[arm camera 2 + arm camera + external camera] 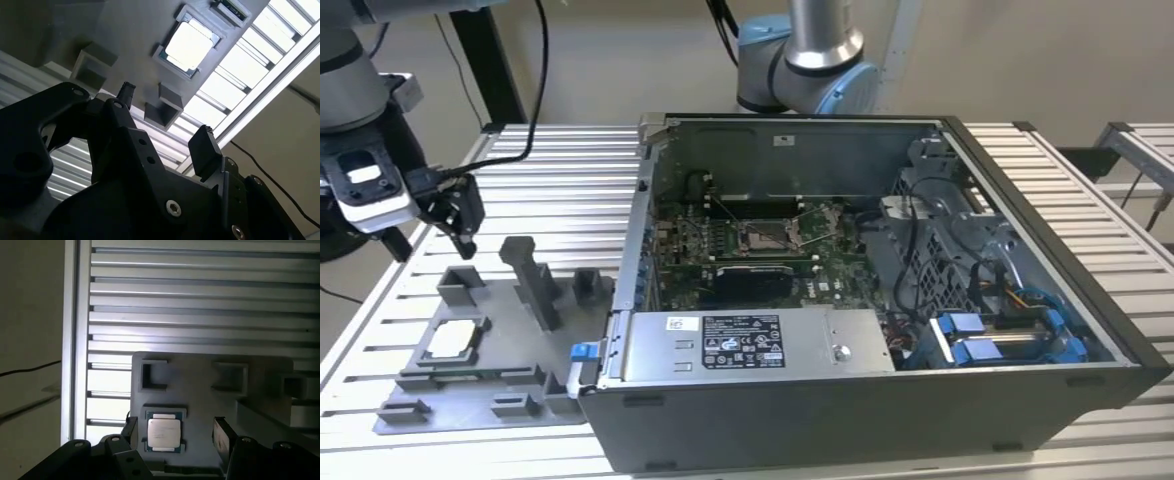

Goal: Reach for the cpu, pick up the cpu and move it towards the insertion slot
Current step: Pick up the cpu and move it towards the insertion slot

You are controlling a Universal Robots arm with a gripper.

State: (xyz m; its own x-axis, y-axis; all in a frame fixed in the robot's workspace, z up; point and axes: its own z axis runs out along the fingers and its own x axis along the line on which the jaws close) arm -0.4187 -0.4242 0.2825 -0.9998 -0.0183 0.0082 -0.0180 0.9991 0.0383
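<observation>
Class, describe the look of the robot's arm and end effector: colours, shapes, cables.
In the exterior view the arm is grey with a dark band, and black cables trail beside it. Its end effector has a mostly black body; the second wrist view shows two black fingers with blocky tips on black bolted linkages.

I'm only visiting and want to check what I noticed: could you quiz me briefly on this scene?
1. Where does the cpu lie? A) in the grey fixture B) on the floor C) between shut jaws
2. True or false: the jaws are shut on the cpu.
3. Fill in: the insertion slot sits inside the open computer ___.
Key: 1 A; 2 false, they stand open and empty; 3 case.
</observation>
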